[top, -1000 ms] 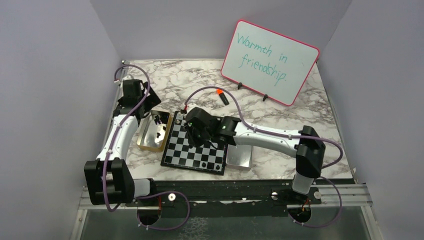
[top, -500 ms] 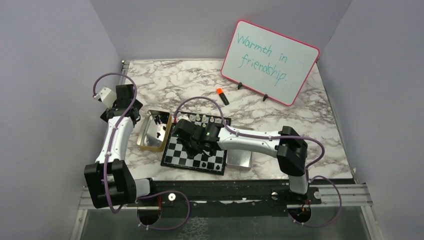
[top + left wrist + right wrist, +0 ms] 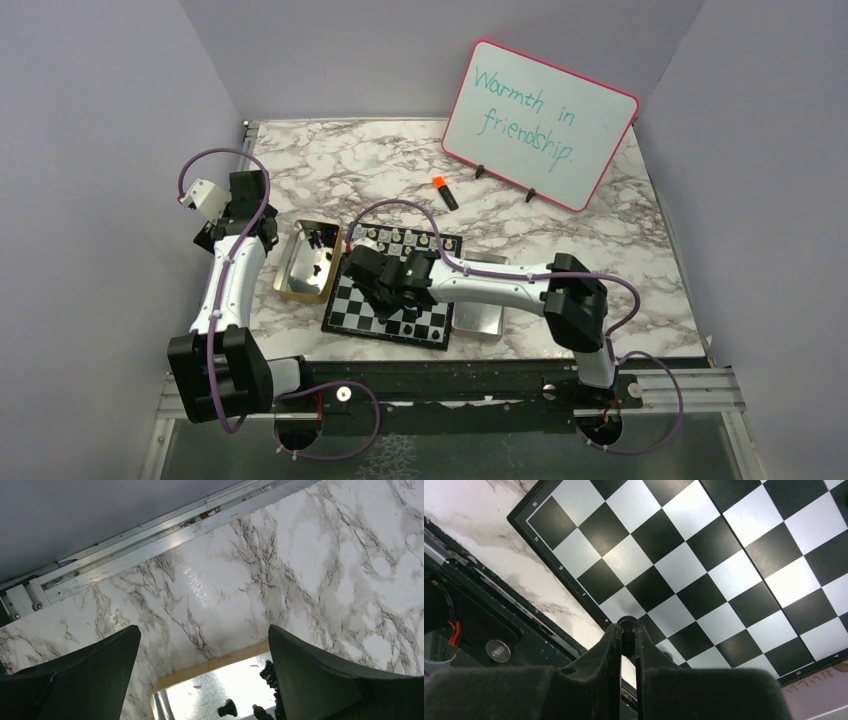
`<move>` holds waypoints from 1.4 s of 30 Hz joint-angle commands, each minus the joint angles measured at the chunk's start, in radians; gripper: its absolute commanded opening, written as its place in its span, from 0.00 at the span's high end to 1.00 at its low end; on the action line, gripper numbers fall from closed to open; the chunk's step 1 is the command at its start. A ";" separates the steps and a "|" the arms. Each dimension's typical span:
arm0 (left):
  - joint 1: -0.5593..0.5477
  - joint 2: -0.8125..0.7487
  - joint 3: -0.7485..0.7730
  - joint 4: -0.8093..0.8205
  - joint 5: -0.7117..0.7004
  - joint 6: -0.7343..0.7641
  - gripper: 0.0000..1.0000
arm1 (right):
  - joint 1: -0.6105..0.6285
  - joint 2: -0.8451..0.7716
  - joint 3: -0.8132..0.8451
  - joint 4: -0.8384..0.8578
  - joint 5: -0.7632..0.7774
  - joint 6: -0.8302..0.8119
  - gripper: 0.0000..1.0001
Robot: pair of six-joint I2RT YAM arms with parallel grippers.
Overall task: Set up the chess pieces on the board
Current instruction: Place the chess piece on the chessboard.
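The board lies mid-table, and the right wrist view looks down on its near-left corner. Pale chess pieces stand along its far row and a few black ones on its near rows. My right gripper hangs over the board's near side, shut on a black piece that is pinched upright between the fingertips. My left gripper is open and empty above the marble, just left of the gold tray. Loose black pieces lie in that tray.
The gold tray sits against the board's left side, its rim to the right of my left fingers. A silver metal tray lies right of the board. An orange-capped marker and a whiteboard stand behind. A metal rail edges the table.
My left arm has drawn back left, off the gold tray. My right gripper has moved toward the near side across the board, uncovering the pale far row.
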 commanded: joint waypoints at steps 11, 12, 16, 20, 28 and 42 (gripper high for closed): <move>0.010 0.001 0.031 -0.025 -0.041 -0.011 0.01 | 0.020 0.081 0.054 -0.003 0.002 0.025 0.90; 0.010 0.001 0.031 -0.024 -0.040 -0.011 0.01 | 0.021 0.080 0.054 -0.003 0.003 0.026 0.90; 0.010 0.001 0.031 -0.024 -0.037 -0.010 0.01 | 0.023 0.079 0.053 0.002 -0.001 0.027 0.90; 0.010 0.003 0.031 -0.025 -0.038 -0.009 0.01 | 0.028 0.088 0.065 -0.007 -0.002 0.027 0.90; 0.010 0.003 0.033 -0.026 -0.038 -0.009 0.01 | 0.033 0.102 0.073 -0.011 -0.002 0.029 0.87; 0.010 0.003 0.031 -0.026 -0.040 -0.007 0.01 | 0.037 0.104 0.078 -0.023 0.017 0.029 0.79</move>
